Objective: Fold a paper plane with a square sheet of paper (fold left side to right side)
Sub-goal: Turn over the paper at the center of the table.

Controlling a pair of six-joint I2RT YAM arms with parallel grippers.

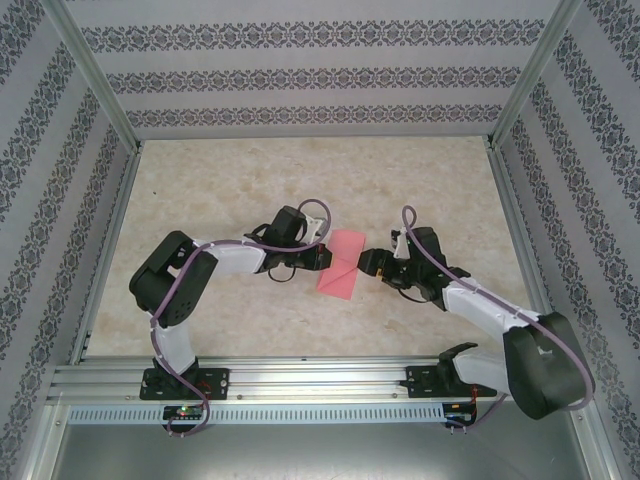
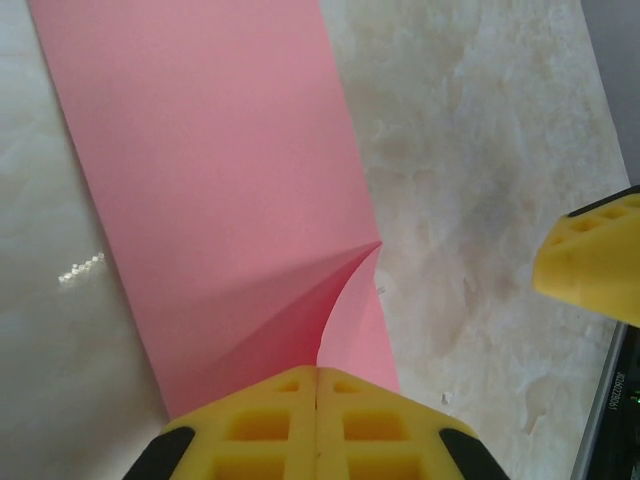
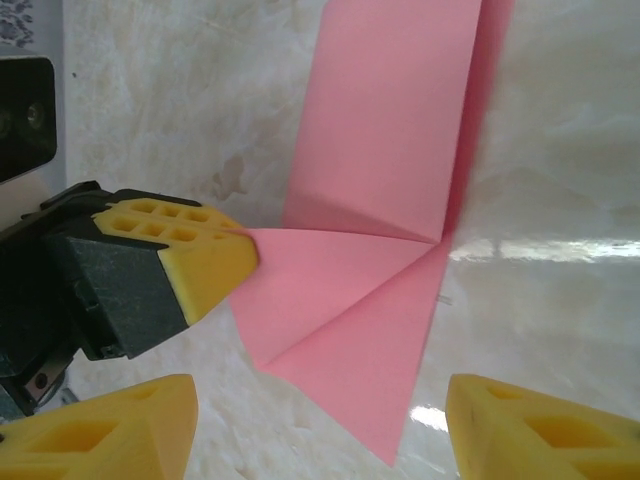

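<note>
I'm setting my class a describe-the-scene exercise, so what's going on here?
Two robot arms are working a salmon-pink sheet of paper on the marbled table. It is already partly folded, with a diagonal crease and a pointed corner. The left gripper is shut on one edge, pinching it. The right gripper is open at the opposite side, fingers spread either side of the pointed end, not gripping.

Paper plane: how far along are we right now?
Done: the square sheet of paper is folded to a narrow strip with diagonal creases at its near end. In hand: the left hand is shut on that end's edge; the right hand stands open astride the tip. Left: the remaining folds; no slim dart yet.
</note>
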